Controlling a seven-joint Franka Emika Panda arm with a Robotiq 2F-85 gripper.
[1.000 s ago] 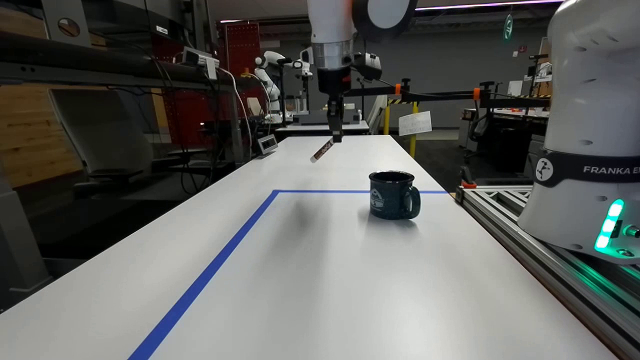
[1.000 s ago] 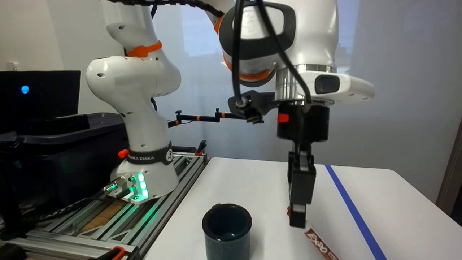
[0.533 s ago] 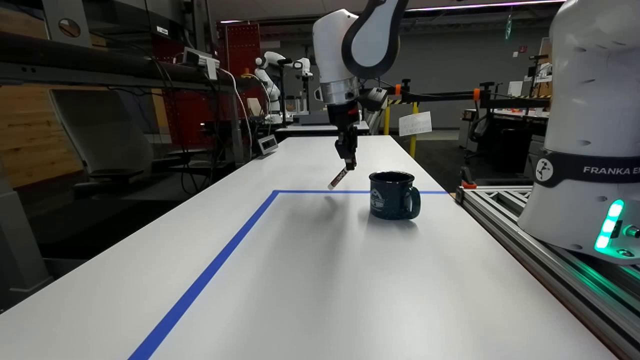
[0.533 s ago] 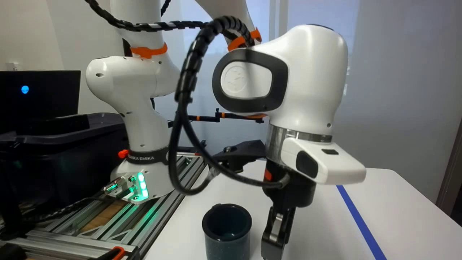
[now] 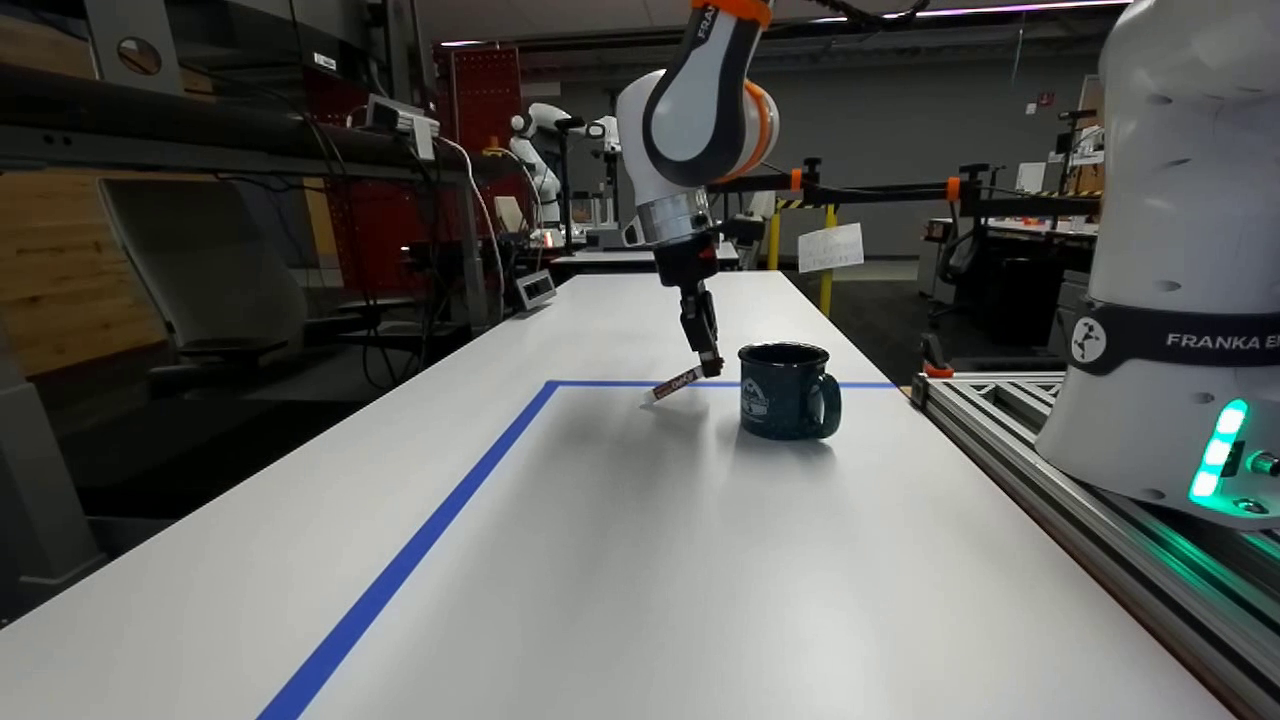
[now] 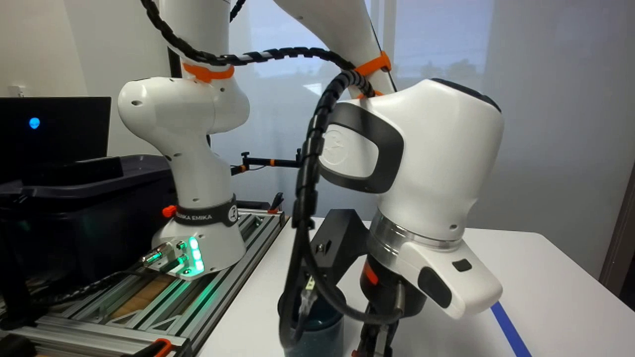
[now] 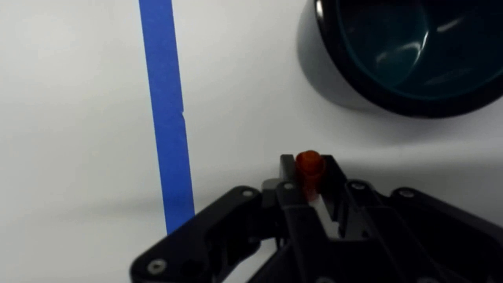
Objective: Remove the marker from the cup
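HOLD: your gripper [image 7: 309,169] pinches the red-ended marker [image 5: 676,384] by that end | POSE: slants down below grip toward white table [image 5: 600,560], likely for laying it flat | BESIDE GRIPPER: dark camp mug [image 5: 785,395], upright, marker outside it

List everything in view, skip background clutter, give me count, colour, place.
table: one, white, foreground
cup: one, dark blue, on table
marker: one, white and reddish, beside cup
tape: two strips, blue, on table
metal frame: one, silver, beside table
bin: one, dark, beyond metal frame
logo panel: one, black, behind bin
large chair: one, grey, beside table
far robot arm: one, white, background
robot arm: one, white, over table
end effector: one, black, gripping marker
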